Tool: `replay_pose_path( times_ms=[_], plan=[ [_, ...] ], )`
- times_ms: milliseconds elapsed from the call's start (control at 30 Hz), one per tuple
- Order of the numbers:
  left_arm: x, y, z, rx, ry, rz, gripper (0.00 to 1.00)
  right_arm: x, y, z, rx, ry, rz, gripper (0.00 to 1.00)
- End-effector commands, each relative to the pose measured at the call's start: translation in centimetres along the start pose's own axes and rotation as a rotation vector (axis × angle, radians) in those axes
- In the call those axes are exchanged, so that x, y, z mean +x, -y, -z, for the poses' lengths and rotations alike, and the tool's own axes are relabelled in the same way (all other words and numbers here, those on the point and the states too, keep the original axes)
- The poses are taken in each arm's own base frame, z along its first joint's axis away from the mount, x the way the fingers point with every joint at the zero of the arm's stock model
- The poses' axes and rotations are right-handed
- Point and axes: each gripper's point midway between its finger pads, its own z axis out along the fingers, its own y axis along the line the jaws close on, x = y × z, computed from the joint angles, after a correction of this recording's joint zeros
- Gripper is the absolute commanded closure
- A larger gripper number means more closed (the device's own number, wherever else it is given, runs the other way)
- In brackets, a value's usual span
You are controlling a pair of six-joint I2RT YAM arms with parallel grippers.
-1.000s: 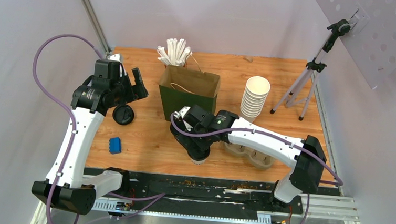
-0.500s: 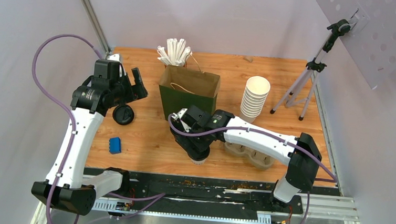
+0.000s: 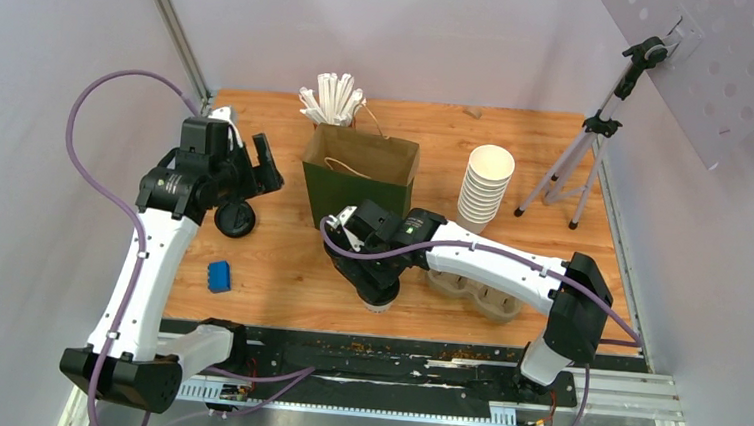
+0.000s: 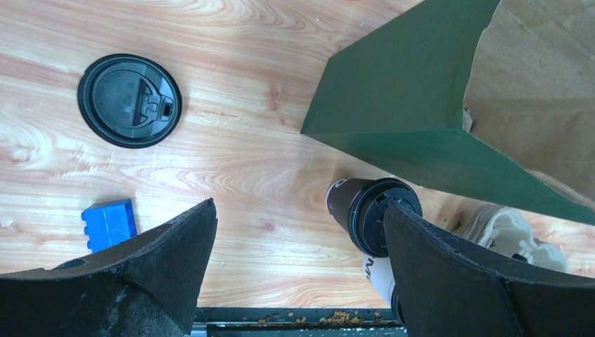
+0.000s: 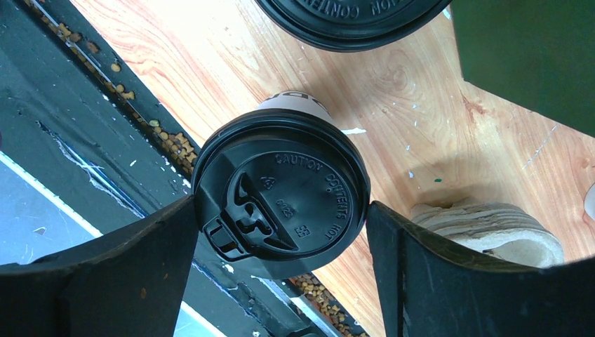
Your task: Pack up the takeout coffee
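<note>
Coffee cup [image 5: 281, 189] sat between fingers of right end effector [image 5: 279, 214]. Fingers pressed lid rim on either side, so end effector was holding cup. Cup upright, long axis vertical, lid facing wrist camera, near front edge of table [image 3: 279, 266]. Green paper bag [image 3: 359, 190] stood just beyond cup, toward far side, mouth open upward. Judged: coming move was lift, then carry away from arm bases to bag mouth. Right arm nearer. Left end effector [image 4: 298, 210] spread wide, holding nothing, well apart from cup, near loose lid [image 4: 130, 100].
</note>
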Motion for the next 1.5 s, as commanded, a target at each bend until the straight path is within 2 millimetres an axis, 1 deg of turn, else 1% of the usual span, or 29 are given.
replay_pose_path(
  times_ms=[0, 100, 133, 167, 233, 333, 367, 467, 600, 667, 800, 1067, 1267, 1467],
  plan=[
    [1.9, 0.8, 0.3, 0.086, -0.027, -0.01, 0.07, -0.6, 0.3, 1.2, 0.008, 0.03, 0.015, 0.22],
    [4.5, 1.3, -0.2, 0.152, -0.067, 0.039, 0.13, -0.3, 0.4, 1.6, 0.014, 0.031, 0.013, 0.22],
    [5.9, 1.3, -0.7, 0.176, -0.095, 0.064, 0.14, -0.2, 0.5, 1.7, 0.015, 0.032, 0.009, 0.22],
    [6.6, 1.7, -1.0, 0.208, -0.102, 0.086, 0.16, -0.1, 0.5, 1.9, 0.016, 0.035, 0.005, 0.23],
    [8.0, 2.5, -1.7, 0.269, -0.114, 0.141, 0.19, 0.2, 0.6, 2.0, 0.019, 0.038, -0.002, 0.23],
    [9.2, 4.4, -2.6, 0.388, -0.106, 0.235, 0.21, 0.4, 0.6, 2.1, 0.019, 0.05, -0.012, 0.24],
    [9.3, 4.9, -3.0, 0.425, -0.097, 0.255, 0.21, 0.5, 0.6, 2.1, 0.018, 0.053, -0.014, 0.24],
    [10.1, 5.5, -4.5, 0.464, -0.093, 0.276, 0.2, 0.6, 0.5, 2.0, 0.015, 0.048, -0.021, 0.24],
    [11.2, 5.5, -6.3, 0.471, -0.117, 0.265, 0.19, 0.5, 0.4, 2.0, 0.011, 0.05, -0.027, 0.24],
    [11.4, 5.9, -6.8, 0.494, -0.116, 0.267, 0.2, 0.4, 0.4, 2.1, 0.009, 0.053, -0.024, 0.24],
    [12.4, 6.2, -7.8, 0.511, -0.132, 0.269, 0.21, 0.5, 0.4, 2.0, 0.009, 0.051, -0.022, 0.24],
    [14.5, 6.1, -9.0, 0.492, -0.199, 0.235, 0.24, 0.3, 0.3, 1.7, 0.005, 0.049, -0.018, 0.24],
    [15.2, 6.2, -9.2, 0.494, -0.213, 0.217, 0.32, 0.5, 0.4, 1.4, 0.006, 0.044, -0.018, 0.24],
    [16.0, 6.2, -9.5, 0.488, -0.233, 0.198, 0.34, 0.7, 0.4, 1.2, -0.001, 0.037, -0.018, 0.24]
  ],
)
